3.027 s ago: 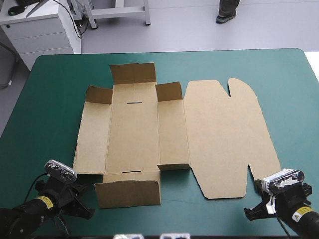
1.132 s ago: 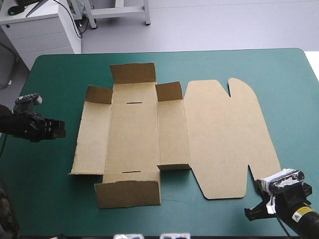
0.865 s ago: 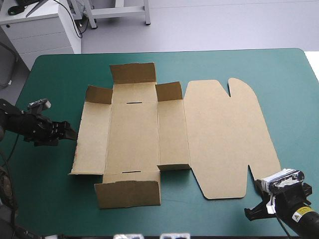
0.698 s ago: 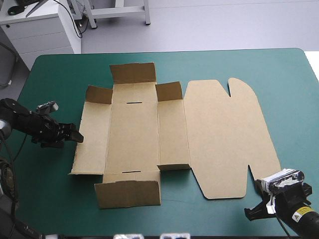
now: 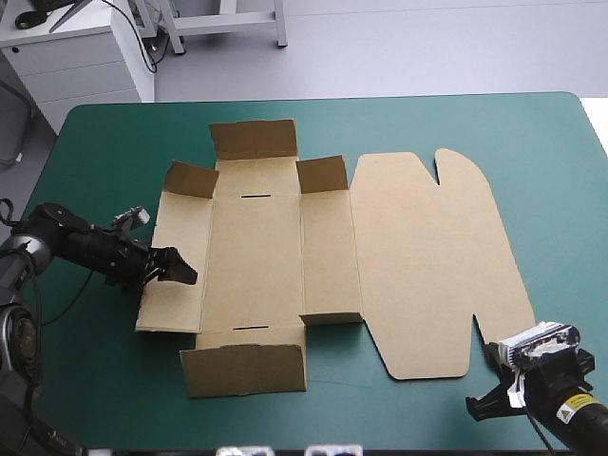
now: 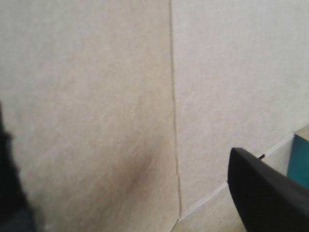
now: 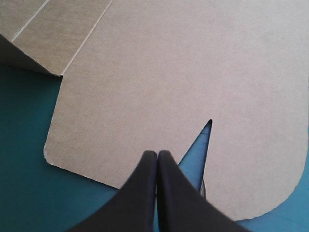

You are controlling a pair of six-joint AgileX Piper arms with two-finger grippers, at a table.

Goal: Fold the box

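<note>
The box (image 5: 408, 256), a cut sheet of brown board, lies opened out almost flat on the table's teal-green cover (image 5: 560, 190), with its small corner flaps and broad end flaps standing a little. The left gripper (image 5: 177, 272) hangs low over the outermost side panel, its black fingers (image 6: 263, 193) spread wide and the board under and between them, seemingly set to raise that panel as a wall. The right gripper (image 7: 157, 154), pressed together to a point, sits just short of the lid's notch, probably parked clear.

Table (image 5: 570, 190) under a teal-green cover, far corners rounded. Pale grey floor (image 5: 380, 47) beyond its far edge. White drawer desk (image 5: 81, 57) off its far-left corner; white metal frame (image 5: 228, 21) beside that.
</note>
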